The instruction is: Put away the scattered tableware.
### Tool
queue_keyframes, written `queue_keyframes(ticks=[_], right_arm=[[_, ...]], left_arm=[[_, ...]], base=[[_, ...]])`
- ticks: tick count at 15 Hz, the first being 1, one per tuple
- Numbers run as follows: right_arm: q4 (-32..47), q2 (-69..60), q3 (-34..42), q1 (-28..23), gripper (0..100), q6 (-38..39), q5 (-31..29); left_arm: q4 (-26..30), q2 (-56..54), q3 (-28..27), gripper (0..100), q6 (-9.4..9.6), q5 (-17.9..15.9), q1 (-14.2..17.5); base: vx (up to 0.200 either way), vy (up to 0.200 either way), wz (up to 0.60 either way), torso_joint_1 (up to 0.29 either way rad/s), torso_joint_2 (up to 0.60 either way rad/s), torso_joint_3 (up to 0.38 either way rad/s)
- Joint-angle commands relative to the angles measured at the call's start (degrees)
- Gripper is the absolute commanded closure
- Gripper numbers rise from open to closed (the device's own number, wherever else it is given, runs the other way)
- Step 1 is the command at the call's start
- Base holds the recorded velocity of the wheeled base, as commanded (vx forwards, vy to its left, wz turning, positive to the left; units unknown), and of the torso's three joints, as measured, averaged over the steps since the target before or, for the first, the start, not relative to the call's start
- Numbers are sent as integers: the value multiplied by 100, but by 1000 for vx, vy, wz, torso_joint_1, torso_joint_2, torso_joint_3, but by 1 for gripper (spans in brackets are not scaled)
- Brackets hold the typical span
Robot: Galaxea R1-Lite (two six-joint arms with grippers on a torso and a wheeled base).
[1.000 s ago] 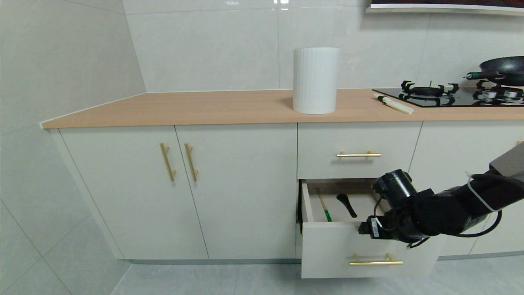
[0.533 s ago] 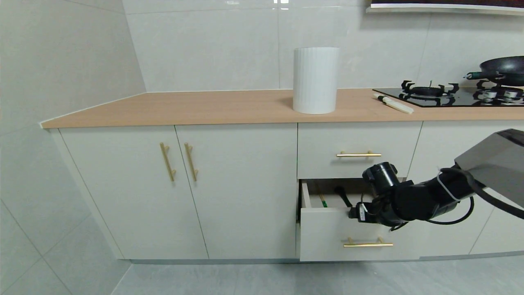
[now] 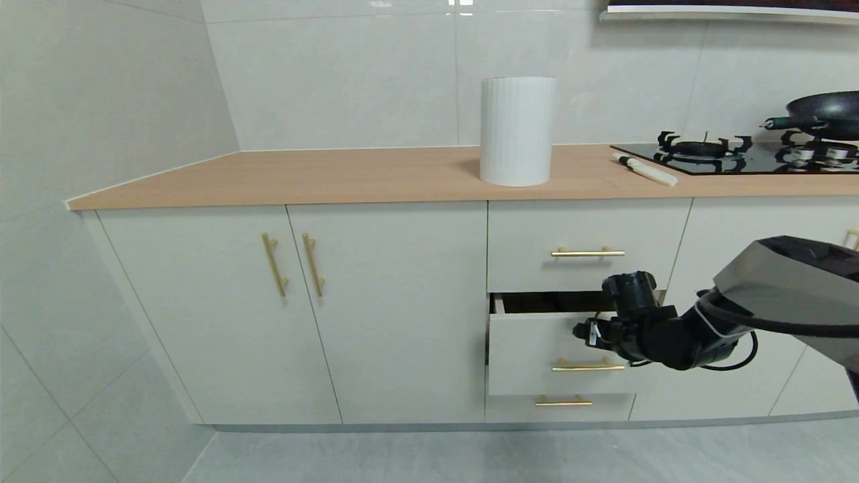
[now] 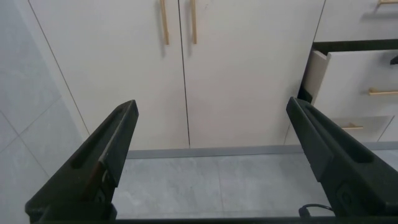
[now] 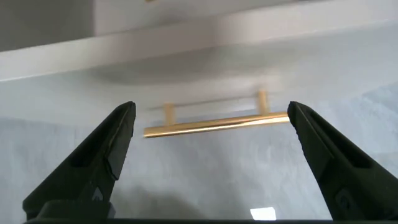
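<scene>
The middle drawer [image 3: 537, 342], under the right part of the countertop [image 3: 335, 178], is open by a narrow gap, and its interior is too dark to show contents. A pale utensil [image 3: 644, 169] lies on the countertop at the hob's [image 3: 738, 161] left corner. The right gripper [image 3: 582, 332] is at the drawer front just above the gold handle [image 3: 585, 366], with fingers spread and empty; the left gripper [image 4: 211, 106] is also spread and empty, low before the cabinet doors [image 4: 186, 74].

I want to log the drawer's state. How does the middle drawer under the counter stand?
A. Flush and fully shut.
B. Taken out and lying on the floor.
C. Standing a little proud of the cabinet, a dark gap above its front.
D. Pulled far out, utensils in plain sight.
C: the drawer stands out from the cabinet with a dark slot above its front, the right pincer at that front above the gold handle.
</scene>
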Motion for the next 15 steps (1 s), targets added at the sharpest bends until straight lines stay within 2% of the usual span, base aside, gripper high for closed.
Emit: queue_keyframes(ticks=[1,5,7,15], right_arm=[[-179,345,-101,-149,0,-1,-4],[-496,662,-399,-298,0,148,-13],[-496,794,-663,-298,0,491,-13],[-496,1145,-1340,-377,0,1045,-65]], left_arm=[[-2,2,5,0,-1,-2,1],[-2,2,5,0,-1,-2,1],[-2,2,-4,0,-1,-2,1],[-2,2,5,0,-1,-2,1]], base=[[0,0,0,0,0,0],[0,0,0,0,0,0],[0,0,0,0,0,0],[0,0,0,0,0,0]])
